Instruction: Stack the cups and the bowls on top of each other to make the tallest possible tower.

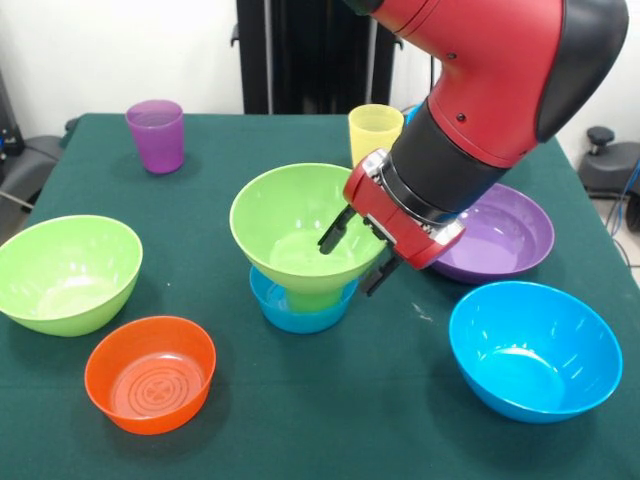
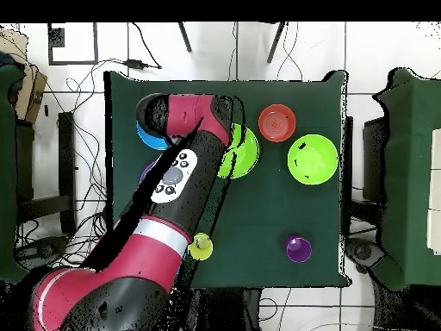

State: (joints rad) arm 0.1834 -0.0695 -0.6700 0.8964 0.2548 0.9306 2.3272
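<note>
Orange bowl [image 1: 150, 373] sits spare up front. My gripper [image 1: 358, 252] hangs open and empty over the green bowl [image 1: 295, 225], which rests on the green cup [image 1: 312, 297] inside the small blue bowl [image 1: 300, 310]; I judge it just seated.

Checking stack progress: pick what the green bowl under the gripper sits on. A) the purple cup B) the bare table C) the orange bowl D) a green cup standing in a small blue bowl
D: in the front view the green bowl rests on a green cup standing inside the small blue bowl.
</note>
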